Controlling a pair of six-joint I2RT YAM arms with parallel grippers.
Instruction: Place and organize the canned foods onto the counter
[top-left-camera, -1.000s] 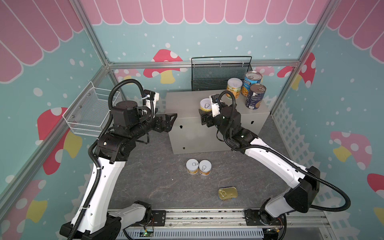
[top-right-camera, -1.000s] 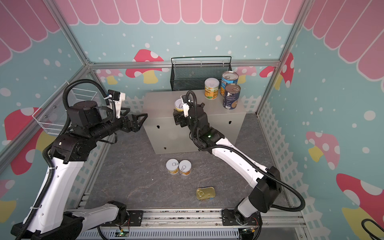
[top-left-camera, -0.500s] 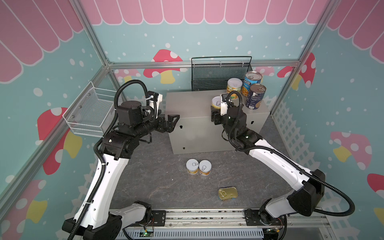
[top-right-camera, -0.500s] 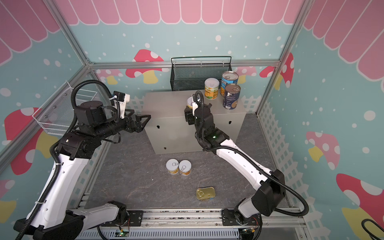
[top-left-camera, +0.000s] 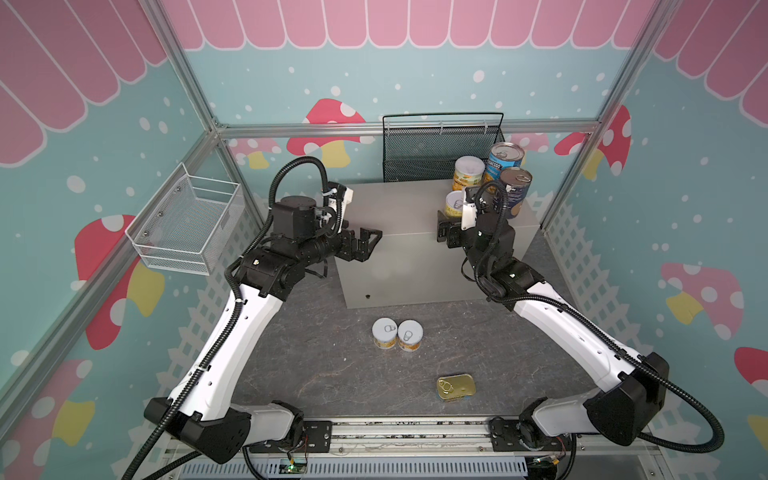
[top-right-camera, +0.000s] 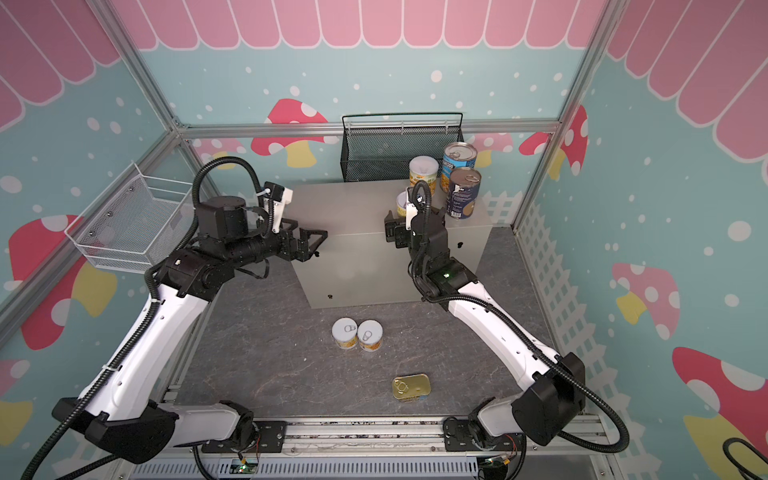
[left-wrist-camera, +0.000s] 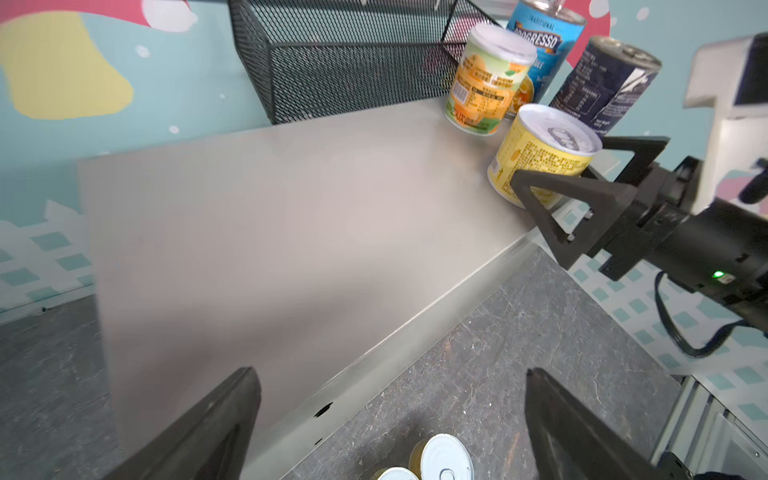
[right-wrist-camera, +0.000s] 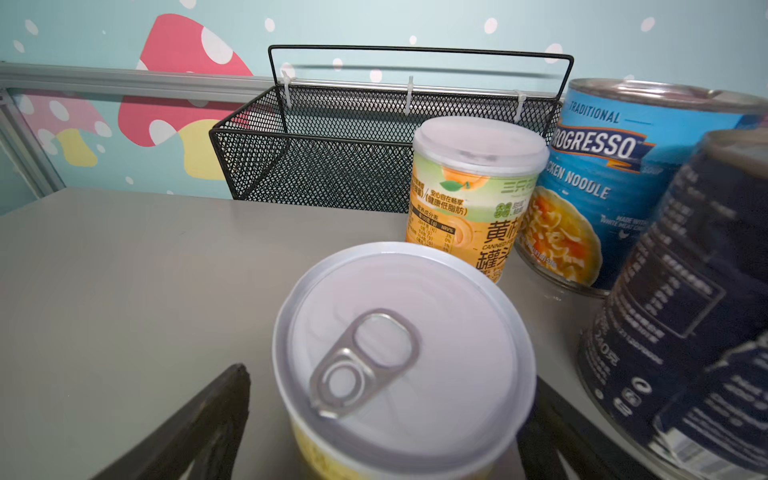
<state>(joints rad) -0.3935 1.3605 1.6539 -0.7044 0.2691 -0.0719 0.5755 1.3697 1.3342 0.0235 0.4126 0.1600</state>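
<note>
Upper right in a top view, a small yellow can (top-left-camera: 454, 204) stands on the counter (top-left-camera: 399, 216), right gripper (right-wrist-camera: 392, 376) spread wide around it, sliding it right toward the other cans; left gripper (top-left-camera: 372, 246) open, empty. Next: withdraw without nudging it

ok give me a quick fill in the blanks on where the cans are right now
The cans standing on the counter number ___.
The small yellow can sits between the fingers of the right gripper, which is ___.
The mesh basket behind the counter is ___.
The left gripper holds ___.
Missing: four; open; black; nothing
</note>
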